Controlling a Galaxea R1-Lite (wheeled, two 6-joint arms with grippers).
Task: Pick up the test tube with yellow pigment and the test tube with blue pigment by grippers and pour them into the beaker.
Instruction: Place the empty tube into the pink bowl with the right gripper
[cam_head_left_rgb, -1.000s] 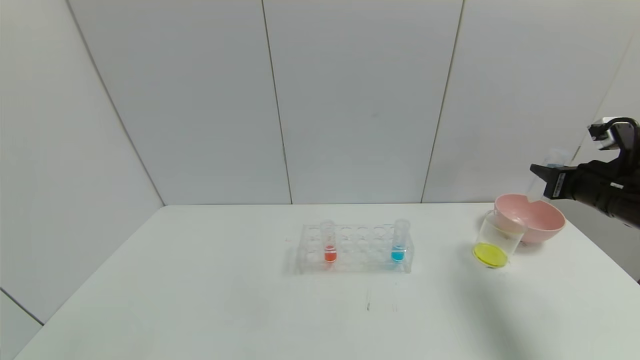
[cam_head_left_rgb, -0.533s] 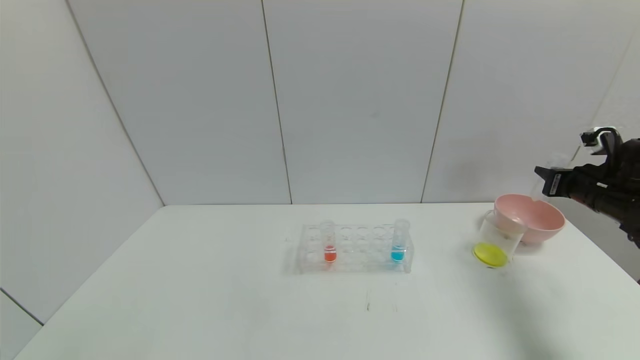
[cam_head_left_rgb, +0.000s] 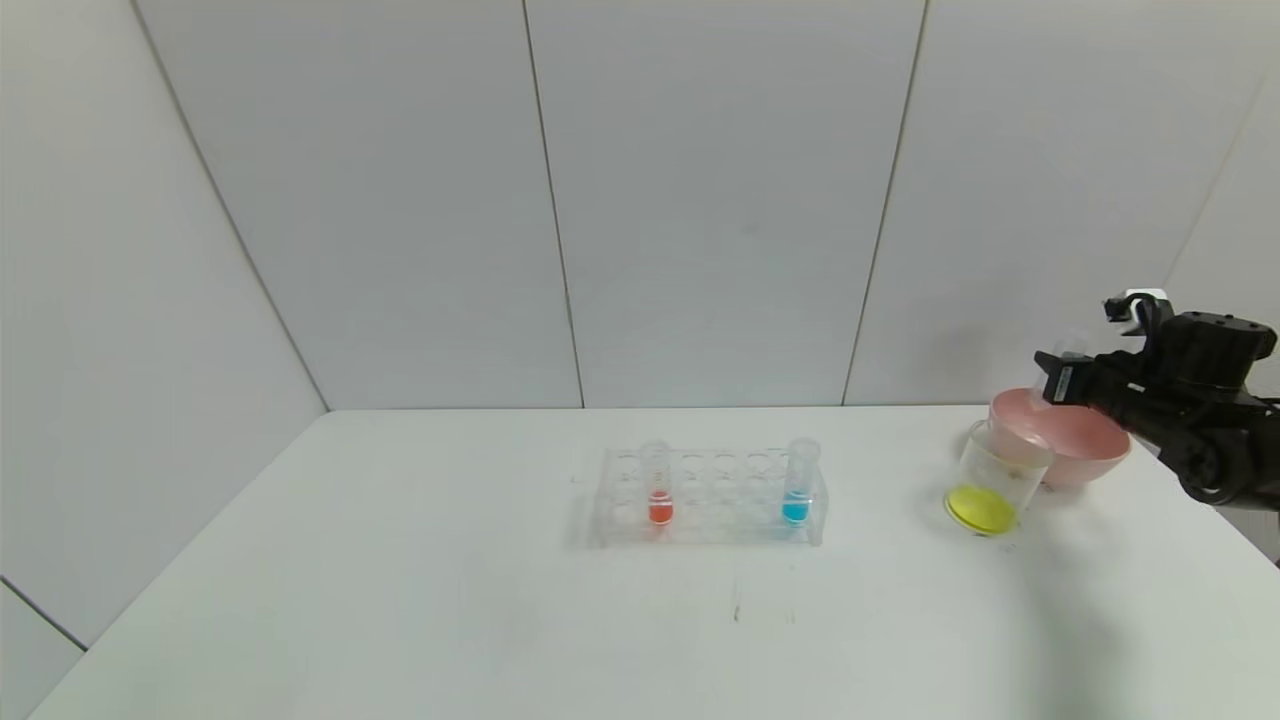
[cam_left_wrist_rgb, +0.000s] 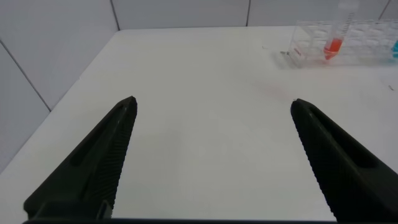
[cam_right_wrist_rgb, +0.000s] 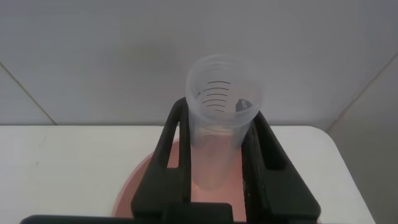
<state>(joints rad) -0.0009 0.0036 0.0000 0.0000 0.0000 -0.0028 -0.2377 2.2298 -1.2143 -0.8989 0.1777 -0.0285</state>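
Note:
My right gripper (cam_head_left_rgb: 1058, 378) hangs at the far right above the pink bowl's rim, shut on a clear graduated test tube (cam_right_wrist_rgb: 222, 93) that looks empty. Only the tube's top (cam_head_left_rgb: 1070, 345) pokes above the fingers in the head view. No tube holding yellow pigment shows. Yellow liquid lies at the bottom of the beaker (cam_head_left_rgb: 995, 470), which stands just in front of the bowl on its left. The test tube with blue pigment (cam_head_left_rgb: 798, 482) stands upright at the right end of the clear rack (cam_head_left_rgb: 710, 500). My left gripper (cam_left_wrist_rgb: 212, 102) is open over bare table, well short of the rack (cam_left_wrist_rgb: 373, 46).
A tube with red-orange liquid (cam_head_left_rgb: 657, 485) stands in the left part of the rack. The pink bowl (cam_head_left_rgb: 1085, 445) sits at the table's back right corner, under the held tube (cam_right_wrist_rgb: 149, 180). White wall panels close off the back and left.
My right gripper has turned at the wrist and come slightly left and down over the pink bowl, still holding the tube. The rack, beaker and bowl have not moved.

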